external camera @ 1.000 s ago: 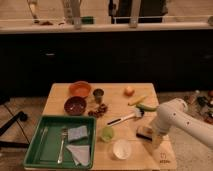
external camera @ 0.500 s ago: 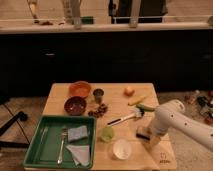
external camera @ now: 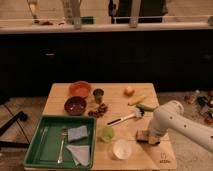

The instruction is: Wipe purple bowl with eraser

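The purple bowl stands empty on the left part of the wooden table, just in front of the orange bowl. The eraser, a small block with a pale top over a dark base, lies near the table's front right. My gripper is at the end of the white arm, down at the eraser and right against it. The arm covers most of the gripper. The gripper is well to the right of the purple bowl.
A green tray at front left holds a fork, a blue-grey sponge and a cloth. A white bowl, green cup, black-handled brush, small cup, orange fruit and a banana are also on the table.
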